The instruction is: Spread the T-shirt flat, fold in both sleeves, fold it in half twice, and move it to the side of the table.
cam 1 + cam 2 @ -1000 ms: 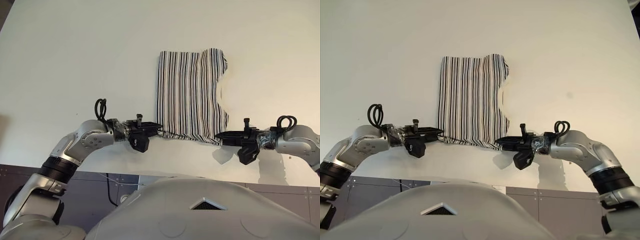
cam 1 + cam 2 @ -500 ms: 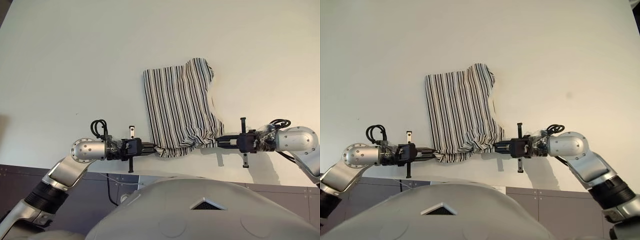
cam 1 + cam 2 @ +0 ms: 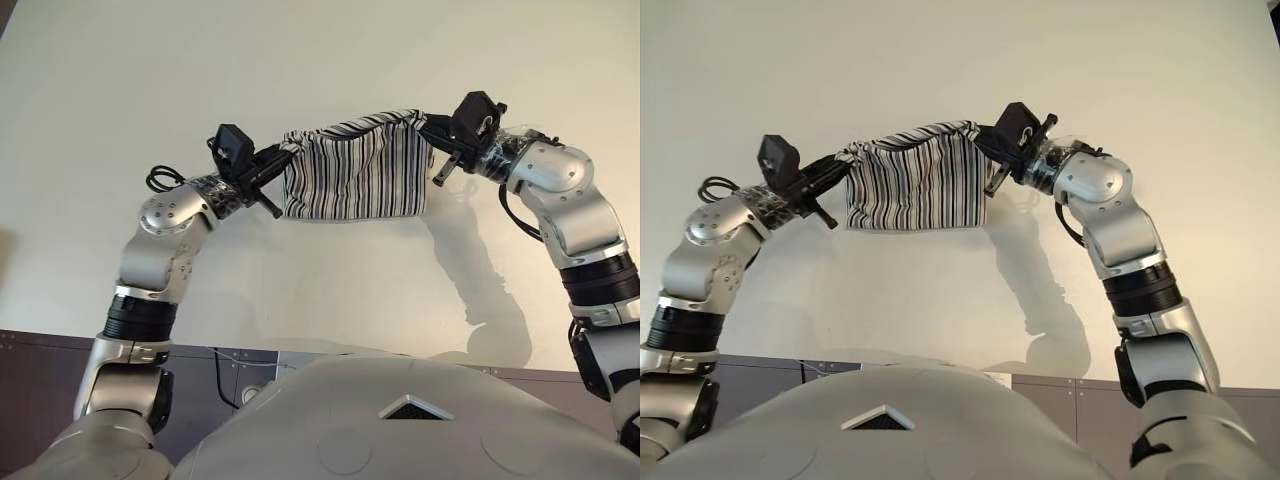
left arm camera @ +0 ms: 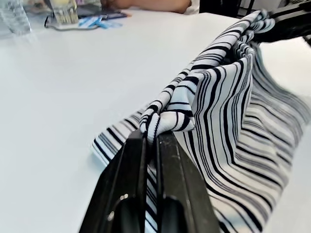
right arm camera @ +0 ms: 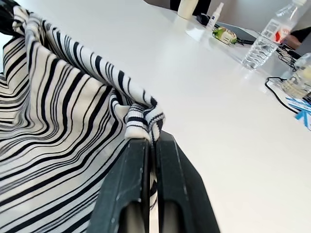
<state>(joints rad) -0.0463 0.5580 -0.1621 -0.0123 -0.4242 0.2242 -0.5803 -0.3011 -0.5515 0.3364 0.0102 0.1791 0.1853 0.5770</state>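
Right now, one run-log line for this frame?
left gripper: shut on T-shirt corner | right gripper: shut on T-shirt corner | T-shirt: slung between grippers, draping onto table

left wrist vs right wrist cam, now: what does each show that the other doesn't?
Left wrist: the left gripper up close, clamped on a bunched T-shirt corner. Right wrist: the right gripper clamped on the opposite corner, with a white bottle and spray bottle far off. Both: the striped T-shirt sagging between the grippers over the white table.
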